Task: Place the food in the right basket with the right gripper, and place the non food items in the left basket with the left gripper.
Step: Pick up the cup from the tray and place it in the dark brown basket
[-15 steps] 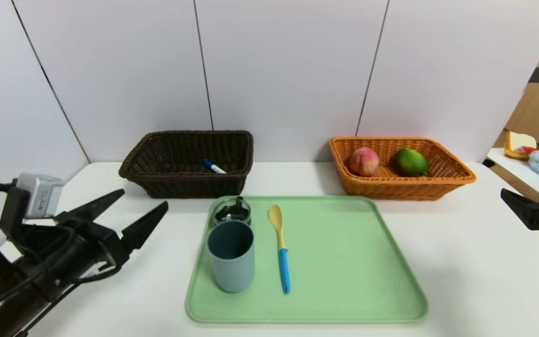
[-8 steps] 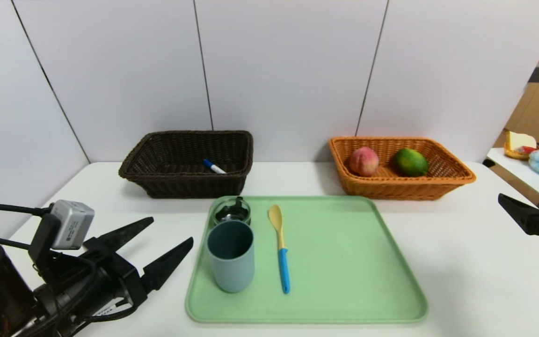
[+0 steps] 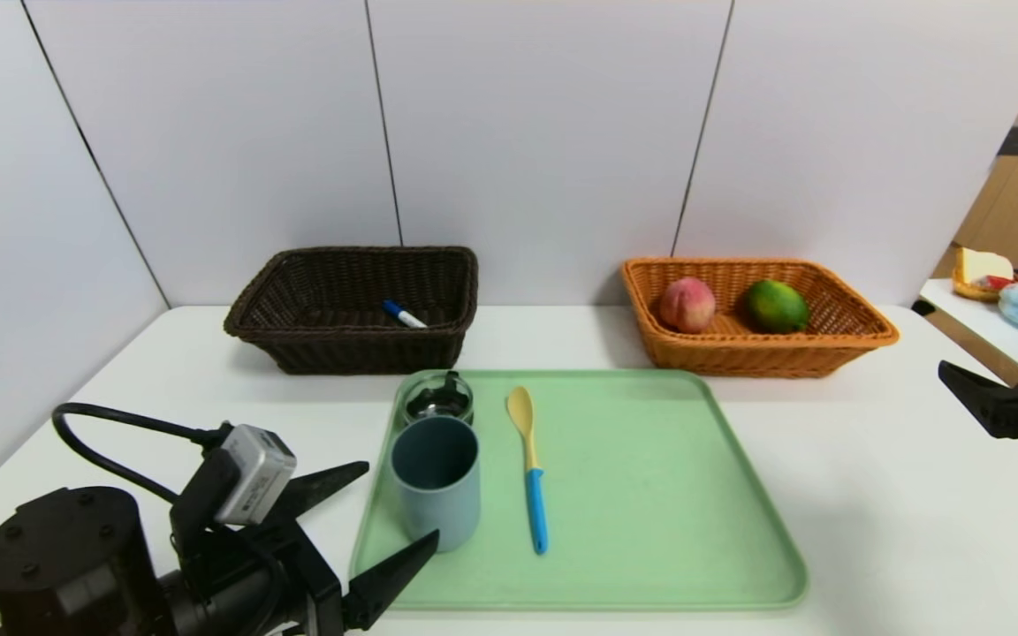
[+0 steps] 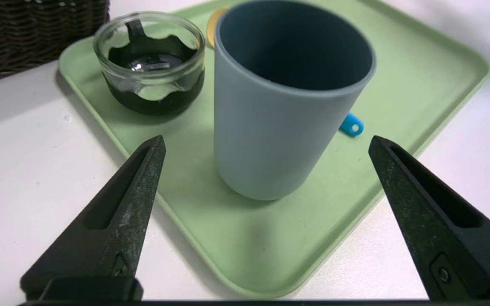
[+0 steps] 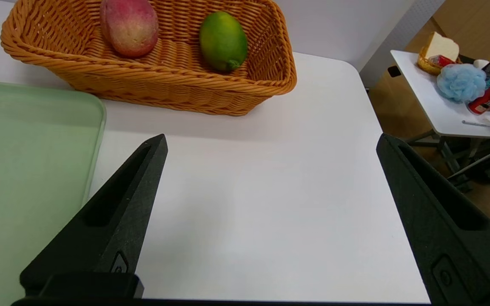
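A blue-grey cup (image 3: pixel 436 481) stands upright at the green tray's near left, with a glass jar (image 3: pixel 438 397) behind it and a yellow-and-blue spoon (image 3: pixel 531 468) beside it. My left gripper (image 3: pixel 400 500) is open, low at the tray's near-left corner; in the left wrist view its tips (image 4: pixel 266 138) flank the cup (image 4: pixel 279 106) without touching. A marker (image 3: pixel 405 314) lies in the dark brown left basket (image 3: pixel 341 353). The peach (image 3: pixel 687 304) and green citrus (image 3: pixel 776 306) lie in the orange right basket (image 3: pixel 827 349). My right gripper (image 5: pixel 271 138) hangs open and empty over bare table at the far right.
The green tray (image 3: pixel 650 495) fills the table's middle, its right half bare. White wall panels stand close behind both baskets. A side table (image 3: pixel 995 340) with clutter stands beyond the table's right edge.
My left arm has swung right and toward the tray, bringing its open fingers from the table's left side up to the cup. The right gripper has hardly moved.
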Controlling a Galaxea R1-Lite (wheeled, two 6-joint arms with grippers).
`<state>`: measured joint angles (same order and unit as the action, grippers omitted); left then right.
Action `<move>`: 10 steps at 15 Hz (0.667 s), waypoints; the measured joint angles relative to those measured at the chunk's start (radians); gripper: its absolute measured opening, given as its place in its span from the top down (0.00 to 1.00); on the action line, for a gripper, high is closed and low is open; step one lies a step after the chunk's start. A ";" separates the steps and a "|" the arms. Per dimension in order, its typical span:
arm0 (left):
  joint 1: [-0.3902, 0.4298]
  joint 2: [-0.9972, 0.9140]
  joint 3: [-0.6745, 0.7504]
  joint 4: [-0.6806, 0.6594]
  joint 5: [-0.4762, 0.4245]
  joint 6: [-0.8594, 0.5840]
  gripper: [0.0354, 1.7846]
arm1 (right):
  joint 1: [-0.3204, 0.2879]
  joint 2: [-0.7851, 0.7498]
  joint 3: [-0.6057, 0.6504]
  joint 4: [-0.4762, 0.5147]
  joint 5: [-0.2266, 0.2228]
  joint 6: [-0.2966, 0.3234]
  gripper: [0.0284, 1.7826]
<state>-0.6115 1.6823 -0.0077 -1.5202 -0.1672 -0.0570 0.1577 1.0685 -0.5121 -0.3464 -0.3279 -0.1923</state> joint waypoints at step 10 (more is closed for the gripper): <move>-0.023 0.137 -0.142 -0.001 0.004 0.033 0.06 | -0.006 0.014 -0.005 -0.001 0.013 0.004 0.05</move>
<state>-0.6340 1.8198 -0.1500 -1.5215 -0.1634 -0.0240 0.1515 1.0828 -0.5170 -0.3472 -0.3145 -0.1879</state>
